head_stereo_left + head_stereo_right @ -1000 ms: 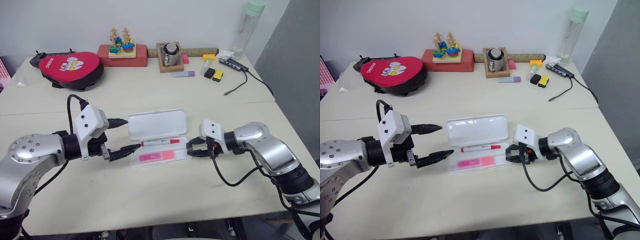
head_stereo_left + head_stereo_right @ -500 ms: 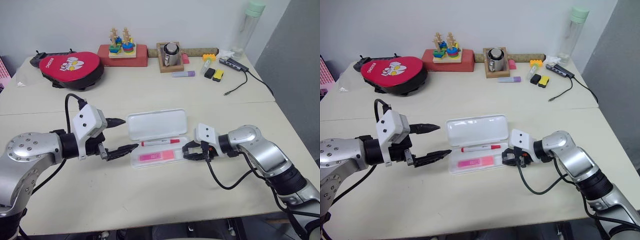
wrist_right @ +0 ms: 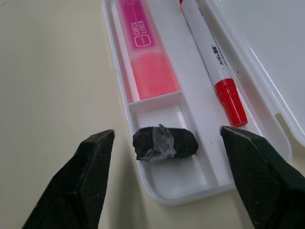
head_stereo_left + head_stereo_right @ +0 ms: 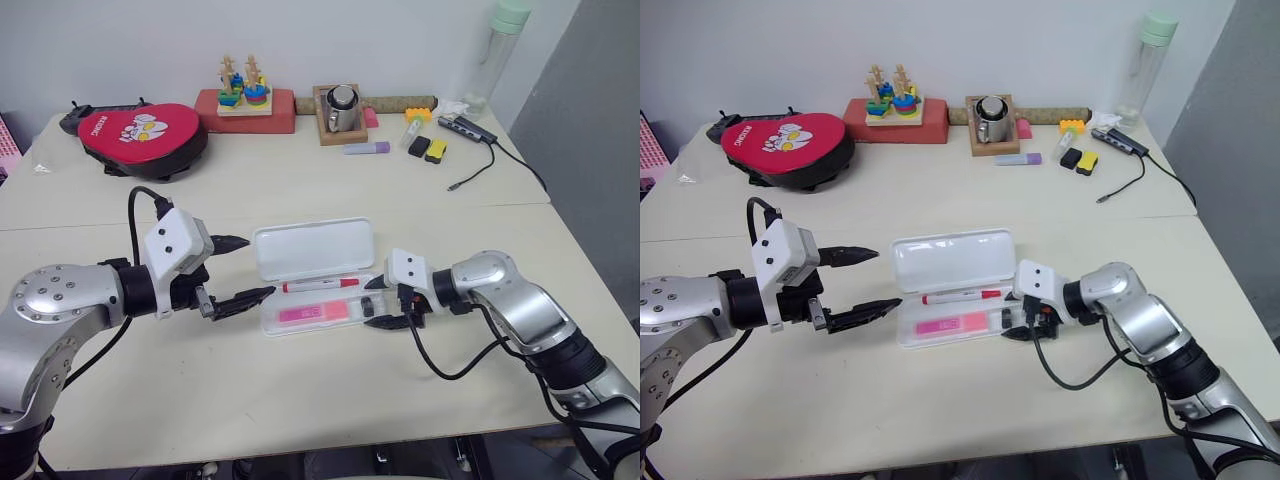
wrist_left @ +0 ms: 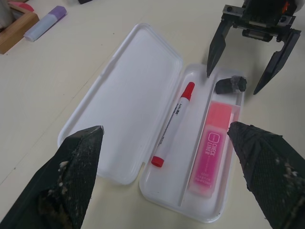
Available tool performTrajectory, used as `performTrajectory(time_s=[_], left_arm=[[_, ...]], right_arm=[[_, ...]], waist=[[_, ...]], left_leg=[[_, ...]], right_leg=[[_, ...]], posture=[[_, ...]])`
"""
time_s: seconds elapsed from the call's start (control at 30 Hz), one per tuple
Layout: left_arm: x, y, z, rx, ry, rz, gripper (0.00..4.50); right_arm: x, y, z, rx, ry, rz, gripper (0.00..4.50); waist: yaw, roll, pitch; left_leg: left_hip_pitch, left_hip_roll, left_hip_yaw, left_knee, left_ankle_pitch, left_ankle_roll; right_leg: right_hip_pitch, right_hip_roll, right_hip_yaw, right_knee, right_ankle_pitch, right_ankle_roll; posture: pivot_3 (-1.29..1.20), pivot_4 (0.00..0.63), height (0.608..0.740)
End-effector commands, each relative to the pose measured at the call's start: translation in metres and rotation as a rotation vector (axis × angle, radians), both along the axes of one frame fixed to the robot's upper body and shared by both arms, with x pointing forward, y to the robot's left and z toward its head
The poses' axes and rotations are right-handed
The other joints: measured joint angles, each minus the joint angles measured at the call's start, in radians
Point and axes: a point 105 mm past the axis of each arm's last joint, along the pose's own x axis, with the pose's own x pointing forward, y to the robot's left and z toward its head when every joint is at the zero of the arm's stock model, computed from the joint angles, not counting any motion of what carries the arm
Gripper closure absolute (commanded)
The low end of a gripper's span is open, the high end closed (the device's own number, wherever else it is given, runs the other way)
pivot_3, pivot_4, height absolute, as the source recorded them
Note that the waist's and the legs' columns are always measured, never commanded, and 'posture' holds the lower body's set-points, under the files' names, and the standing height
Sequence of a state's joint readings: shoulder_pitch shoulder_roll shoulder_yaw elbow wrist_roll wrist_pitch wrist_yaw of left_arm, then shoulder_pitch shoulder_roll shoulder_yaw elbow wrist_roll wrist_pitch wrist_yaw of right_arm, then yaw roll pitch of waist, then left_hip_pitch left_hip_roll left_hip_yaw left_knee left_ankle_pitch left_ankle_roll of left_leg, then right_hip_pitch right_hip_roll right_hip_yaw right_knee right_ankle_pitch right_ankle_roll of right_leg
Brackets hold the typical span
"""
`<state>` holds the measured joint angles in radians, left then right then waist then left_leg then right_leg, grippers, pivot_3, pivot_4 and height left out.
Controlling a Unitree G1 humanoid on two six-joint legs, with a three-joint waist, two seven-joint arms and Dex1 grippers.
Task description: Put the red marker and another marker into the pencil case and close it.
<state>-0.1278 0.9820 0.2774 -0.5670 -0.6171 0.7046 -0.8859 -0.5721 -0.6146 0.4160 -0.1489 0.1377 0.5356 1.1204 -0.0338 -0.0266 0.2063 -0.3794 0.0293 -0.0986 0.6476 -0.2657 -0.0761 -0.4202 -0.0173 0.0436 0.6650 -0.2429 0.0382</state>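
Your right gripper [image 4: 378,316] hangs wide open and empty at the white hinged plastic pencil case [image 4: 316,249], mid-table, holding the slim red-capped marker [image 4: 320,285], flat pink highlighter [image 4: 314,313] and a small black lump [image 5: 230,85] that could jam the lid.

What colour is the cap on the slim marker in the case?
Red cap on the marker; clearest in the left wrist view.

Head pair overhead — wrist views close
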Motion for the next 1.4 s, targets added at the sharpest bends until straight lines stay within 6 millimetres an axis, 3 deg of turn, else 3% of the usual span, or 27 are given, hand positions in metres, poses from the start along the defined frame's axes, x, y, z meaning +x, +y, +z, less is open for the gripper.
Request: performTrajectory(time_s=[0.03,0.3,0.4,0.73,1.13,1.4], left_arm=[[-0.001,0.000,0.005,0.009,-0.034,-0.004,0.00],[-0.002,0.000,0.003,0.009,-0.032,0.000,0.00],[0.000,0.002,0.003,0.008,-0.032,0.009,0.00],[0.001,0.006,0.003,0.012,-0.034,0.020,0.00],[0.002,0.009,0.004,0.020,-0.035,0.026,0.00],[0.002,0.010,0.005,0.025,-0.038,0.028,0.00]], right_arm=[[0.005,0.001,0.023,0.039,-0.055,-0.001,0.06],[0.010,-0.004,0.038,0.062,-0.077,-0.036,0.06],[0.008,-0.006,0.040,0.063,-0.079,-0.038,0.56],[-0.004,-0.011,0.040,0.032,-0.058,-0.010,3.04],[-0.011,-0.015,0.019,-0.017,-0.004,0.011,3.04],[-0.007,-0.019,0.008,-0.037,0.009,-0.005,4.46]], waist=[[0.000,0.000,0.000],[0.000,0.000,0.000],[0.000,0.000,0.000],[0.000,0.000,0.000],[0.000,0.000,0.000],[0.000,0.000,0.000]], left_leg=[[0.000,0.000,0.000,0.000,0.000,0.000],[0.000,0.000,0.000,0.000,0.000,0.000],[0.000,0.000,0.000,0.000,0.000,0.000],[0.000,0.000,0.000,0.000,0.000,0.000],[0.000,0.000,0.000,0.000,0.000,0.000],[0.000,0.000,0.000,0.000,0.000,0.000]], right_leg=[[0.000,0.000,0.000,0.000,0.000,0.000],[0.000,0.000,0.000,0.000,0.000,0.000],[0.000,0.000,0.000,0.000,0.000,0.000],[0.000,0.000,0.000,0.000,0.000,0.000],[0.000,0.000,0.000,0.000,0.000,0.000],[0.000,0.000,0.000,0.000,0.000,0.001]], posture=[[0.00,0.150,0.740],[0.00,0.150,0.740],[0.00,0.150,0.740],[0.00,0.150,0.740],[0.00,0.150,0.740],[0.00,0.150,0.740]])
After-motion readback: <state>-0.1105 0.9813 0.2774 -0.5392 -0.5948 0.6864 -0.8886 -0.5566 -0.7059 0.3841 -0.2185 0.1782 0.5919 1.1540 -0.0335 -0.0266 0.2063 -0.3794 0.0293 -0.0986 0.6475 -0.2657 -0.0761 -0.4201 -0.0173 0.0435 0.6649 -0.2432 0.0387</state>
